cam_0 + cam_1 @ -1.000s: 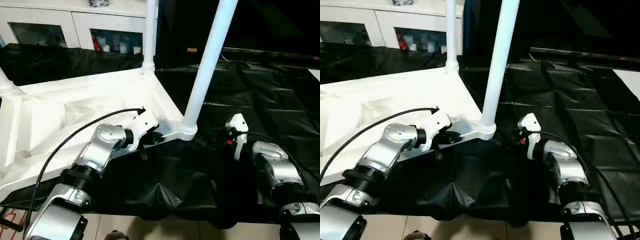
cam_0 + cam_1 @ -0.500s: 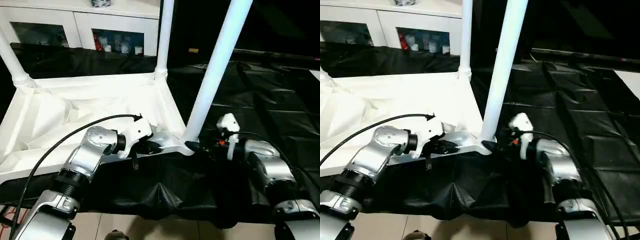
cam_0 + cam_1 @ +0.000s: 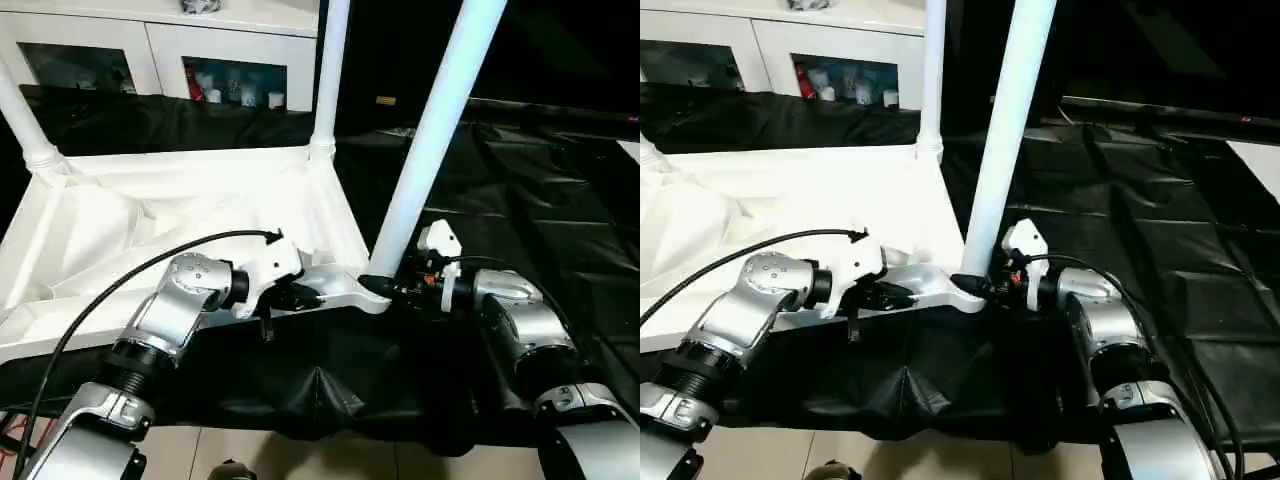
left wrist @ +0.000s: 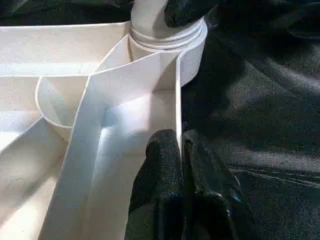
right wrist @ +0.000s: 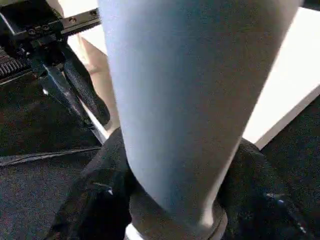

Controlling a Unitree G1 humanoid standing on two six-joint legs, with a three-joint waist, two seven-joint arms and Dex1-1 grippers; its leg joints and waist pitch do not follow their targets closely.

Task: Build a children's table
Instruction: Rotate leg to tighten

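Left wrist view shows left tool (image 4: 179, 145) pinching the tabletop rim (image 4: 177, 107); right tool (image 5: 172, 200) clamps a leg (image 5: 185, 90)

I'm looking down on a black sheet (image 3: 520, 190) that is covering the whole work surface — it's lying wrinkled and bunching into folds at the near edge. The white tabletop (image 3: 150, 220) is lying upside down directly on it, ribbed underside facing up — and beyond the near edge a strip of pale tiled floor (image 3: 330, 462) is showing.
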